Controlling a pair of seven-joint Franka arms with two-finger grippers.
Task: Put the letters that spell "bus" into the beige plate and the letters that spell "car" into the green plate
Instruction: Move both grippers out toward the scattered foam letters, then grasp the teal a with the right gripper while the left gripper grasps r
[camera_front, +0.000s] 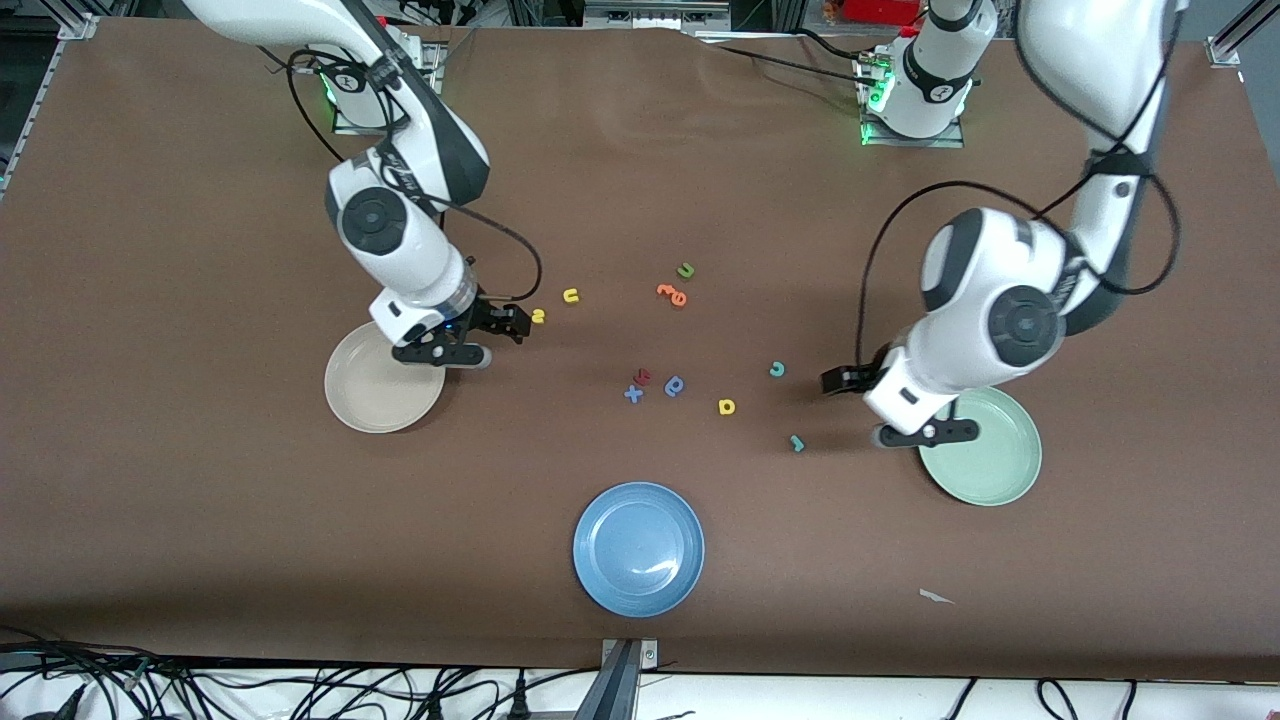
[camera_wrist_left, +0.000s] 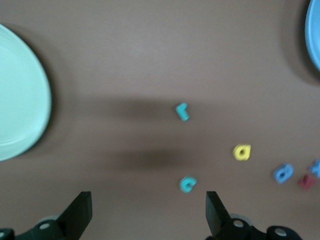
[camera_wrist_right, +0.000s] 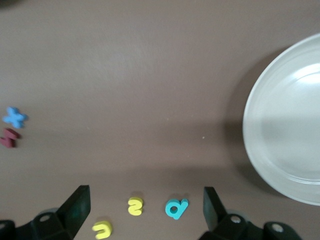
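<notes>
All three plates were empty, and all six letters lay on the counter. The right jaws were spread wide and held nothing. They hung just beside the beige plate (camera_front: 383, 390), over the teal b (camera_wrist_right: 176, 208), with the yellow s (camera_front: 538, 316) close by and the yellow u (camera_front: 571, 295) a little farther on. The left jaws, also spread and empty, hung near the teal c (camera_front: 777, 369), beside the green plate (camera_front: 985, 460). The teal r (camera_front: 797, 443) and the yellow a (camera_front: 727, 406) lay near.

We saw some risks. The b and the s lay so close together that wide jaws could catch both, or push one away while closing on the other. The letters were tiny and flat, so a pinch that was not centred could make one slip out. The green u (camera_front: 686, 270) could be taken for the yellow one, and the blue looped letter (camera_front: 674, 386) for the b.
</notes>
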